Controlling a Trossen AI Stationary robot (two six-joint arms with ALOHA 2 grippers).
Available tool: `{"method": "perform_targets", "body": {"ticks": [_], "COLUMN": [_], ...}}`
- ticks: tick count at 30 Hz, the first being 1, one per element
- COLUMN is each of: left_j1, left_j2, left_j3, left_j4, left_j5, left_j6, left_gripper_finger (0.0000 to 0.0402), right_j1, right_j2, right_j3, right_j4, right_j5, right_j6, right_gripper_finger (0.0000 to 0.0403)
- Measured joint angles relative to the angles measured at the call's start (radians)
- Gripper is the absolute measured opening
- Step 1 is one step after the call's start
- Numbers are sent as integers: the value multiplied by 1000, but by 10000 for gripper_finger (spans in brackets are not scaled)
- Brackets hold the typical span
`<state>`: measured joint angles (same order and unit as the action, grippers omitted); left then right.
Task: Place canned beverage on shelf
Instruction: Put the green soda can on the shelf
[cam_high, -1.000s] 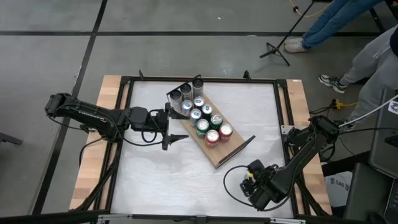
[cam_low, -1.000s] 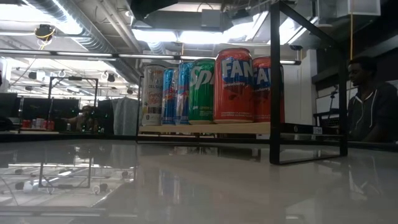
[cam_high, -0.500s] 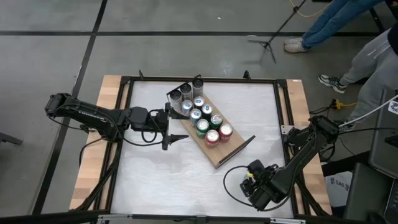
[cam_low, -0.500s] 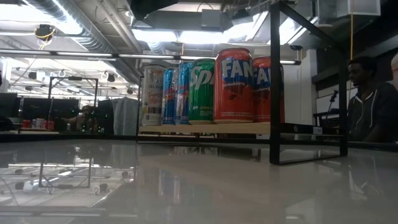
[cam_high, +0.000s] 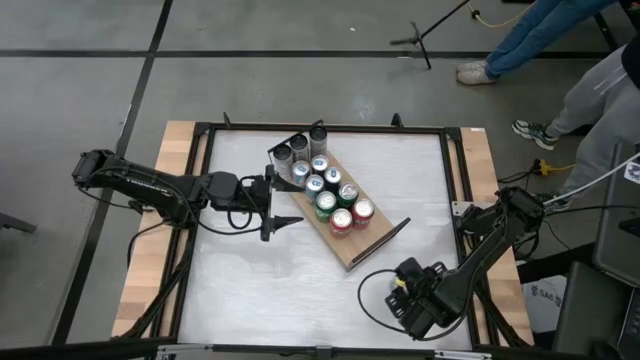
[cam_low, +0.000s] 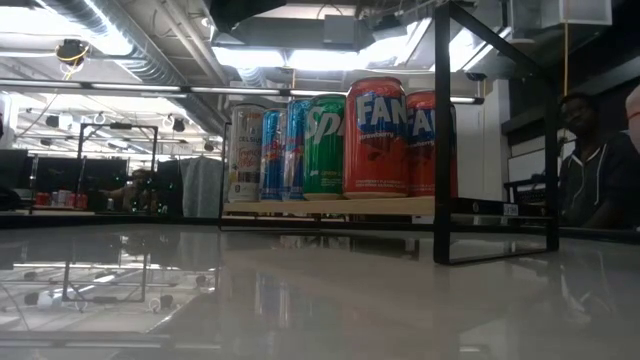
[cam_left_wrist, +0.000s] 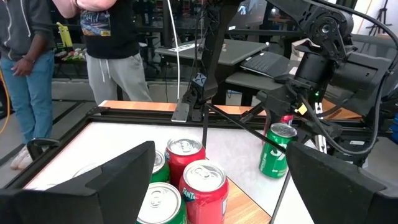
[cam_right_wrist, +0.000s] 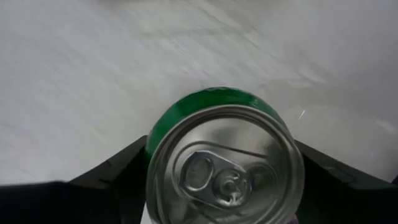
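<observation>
The shelf (cam_high: 375, 240), a light-brown board with black end rails, lies slantwise on the white table and carries several upright cans (cam_high: 330, 195), red, green, blue and dark; the same cans (cam_low: 375, 135) show in the low view. A green can (cam_left_wrist: 275, 155) stands on the table near its right front corner. My right gripper (cam_high: 405, 285) is above it, pointing down, shut on it (cam_right_wrist: 227, 162). My left gripper (cam_high: 290, 218) hovers open and level to the left of the shelf, with nothing between its fingers (cam_left_wrist: 227, 180). My right gripper has the green can between its two fingers (cam_right_wrist: 118, 171), one on each side of the side wall (cam_right_wrist: 154, 144) just below the top rim. The fingers come from above, pointing down. The can stands upright with its base on the table.
A black frame (cam_high: 455, 180) and pale wood strips (cam_high: 160, 210) edge the tabletop. People stand beyond the far and right edges (cam_high: 590, 110). Bare white tabletop (cam_high: 270, 290) lies between the shelf and the near edge. The shelf's near end (cam_high: 385, 238) carries no cans.
</observation>
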<state>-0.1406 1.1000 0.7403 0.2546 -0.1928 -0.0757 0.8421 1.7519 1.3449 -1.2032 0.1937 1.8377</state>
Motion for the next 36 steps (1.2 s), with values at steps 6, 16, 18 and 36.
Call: {"method": "perform_targets", "body": {"ticks": [6,16,18,36], "left_j1": [0,0,0,0], "left_j2": [0,0,0,0], "left_j3": [0,0,0,0], "left_j4": [0,0,0,0], "left_j5": [0,0,0,0], "left_j6": [0,0,0,0], "left_gripper_finger": [354,354,354,354], "right_j1": [0,-1,-1,-178], "right_j2": [-5,-6,-7,-18], "right_j3": [1,145,194,570], "right_j4": [-7,-170,-224,-373], "right_j5": [32,29,16,24], "right_j6": [-55,-230,-275,-822], "right_gripper_finger": [289,286,289,287]}}
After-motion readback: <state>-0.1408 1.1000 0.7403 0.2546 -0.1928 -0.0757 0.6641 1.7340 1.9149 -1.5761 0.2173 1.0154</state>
